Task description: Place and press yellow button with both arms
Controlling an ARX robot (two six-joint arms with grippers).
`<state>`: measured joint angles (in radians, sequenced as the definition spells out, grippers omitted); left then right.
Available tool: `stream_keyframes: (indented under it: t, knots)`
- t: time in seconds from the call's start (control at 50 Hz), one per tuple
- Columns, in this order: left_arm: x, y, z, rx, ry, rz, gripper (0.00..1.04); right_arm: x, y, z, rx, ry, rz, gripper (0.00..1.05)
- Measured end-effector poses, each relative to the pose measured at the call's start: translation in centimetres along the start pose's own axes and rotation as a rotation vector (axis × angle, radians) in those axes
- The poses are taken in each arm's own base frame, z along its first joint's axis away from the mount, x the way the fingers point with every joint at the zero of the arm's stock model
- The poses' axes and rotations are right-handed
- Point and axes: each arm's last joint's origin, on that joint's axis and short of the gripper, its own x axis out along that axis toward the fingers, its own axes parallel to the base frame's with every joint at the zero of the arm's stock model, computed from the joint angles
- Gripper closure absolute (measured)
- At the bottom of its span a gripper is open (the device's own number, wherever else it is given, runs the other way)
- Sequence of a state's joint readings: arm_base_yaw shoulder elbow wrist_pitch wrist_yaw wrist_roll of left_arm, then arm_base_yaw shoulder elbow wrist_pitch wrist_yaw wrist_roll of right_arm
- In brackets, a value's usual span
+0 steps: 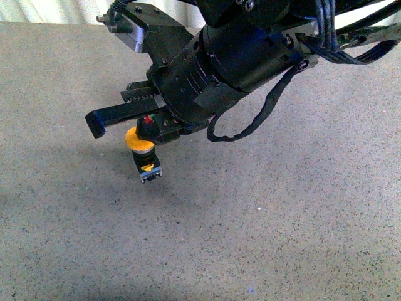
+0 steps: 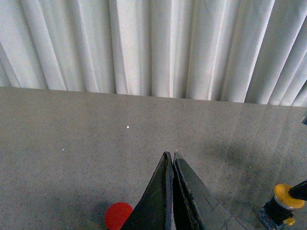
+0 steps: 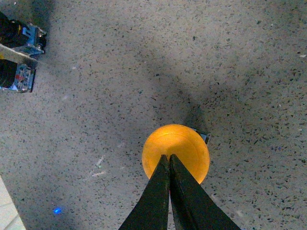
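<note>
The right gripper is clenched, its two fingers pressed flat together with nothing between them. The joined tip sits over the middle of the yellow button. From the right wrist view alone I cannot tell whether the tip is touching the cap or is just above it. In the left wrist view a black part of that arm seems to meet the cap's edge.

The yellow button stands on the tabletop, black body down and domed cap up, directly under the right gripper. Two other small black switch bodies lie well apart from the yellow button.

The left gripper is also clenched on nothing. It is well apart from the yellow button, with a red round cap just beside it.

The placing looks done, since the yellow button stands on its base and no fingers grasp it. The press seems to be at hand on the right side, though nothing shows the cap pushed in. The left arm's share appears to be left, as it is not at the yellow button yet.
</note>
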<state>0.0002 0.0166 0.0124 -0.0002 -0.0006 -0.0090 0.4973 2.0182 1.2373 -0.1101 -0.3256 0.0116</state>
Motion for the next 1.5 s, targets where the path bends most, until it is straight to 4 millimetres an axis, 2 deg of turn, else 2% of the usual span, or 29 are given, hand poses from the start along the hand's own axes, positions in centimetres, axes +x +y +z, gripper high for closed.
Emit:
stream_keyframes:
  t: [0.28,0.46,0.66,0.76,0.88,1.0,1.08,1.14,1.2,1.24,1.26,1.32,1.38,1.5]
  knots:
    - [0.0,0.0,0.0,0.0,0.0,0.0,1.03,0.9,-0.6,-0.4,0.039,0.053,-0.013,1.03]
    - [0.0,0.0,0.0,0.0,0.0,0.0,1.03,1.2,-0.8,-0.4,0.046,0.008,-0.003,1.03]
    - [0.0,0.0,0.0,0.0,0.0,0.0,1.03,0.3,-1.4,-0.4,0.132,-0.075,0.041,1.03]
    - [0.0,0.0,0.0,0.0,0.0,0.0,1.03,-2.0,-2.0,-0.2,0.222,-0.154,0.087,1.03]
    - [0.0,0.0,0.0,0.0,0.0,0.0,1.03,-6.3,-2.4,1.1,0.27,-0.3,0.113,1.03]
    - [0.0,0.0,0.0,0.0,0.0,0.0,1.03,-10.6,-3.0,1.5,0.258,-0.437,0.035,1.03]
    - [0.0,0.0,0.0,0.0,0.0,0.0,1.03,-12.5,-3.6,1.0,0.262,-0.491,-0.029,1.01]
    - [0.0,0.0,0.0,0.0,0.0,0.0,1.03,-14.0,-4.3,0.2,0.27,-0.527,-0.108,0.92]
    - [0.0,0.0,0.0,0.0,0.0,0.0,1.03,-16.0,-5.5,-1.4,0.281,-0.571,-0.237,0.78]
    - [0.0,0.0,0.0,0.0,0.0,0.0,1.03,-16.5,-5.8,-2.1,0.237,-0.657,-0.372,0.82]
    - [0.0,0.0,0.0,0.0,0.0,0.0,1.03,-16.9,-5.9,-2.7,0.208,-0.739,-0.508,0.88]
    - [0.0,0.0,0.0,0.0,0.0,0.0,1.03,-17.6,-5.7,-3.7,0.157,-0.844,-0.647,0.97]
    - [0.0,0.0,0.0,0.001,0.0,-0.001,1.03,-18.1,-5.5,-4.9,0.123,-0.903,-0.711,1.03]
    - [0.0,0.0,0.0,0.001,0.0,0.0,1.03,-18.9,-5.0,-7.3,0.093,-0.934,-0.743,1.03]
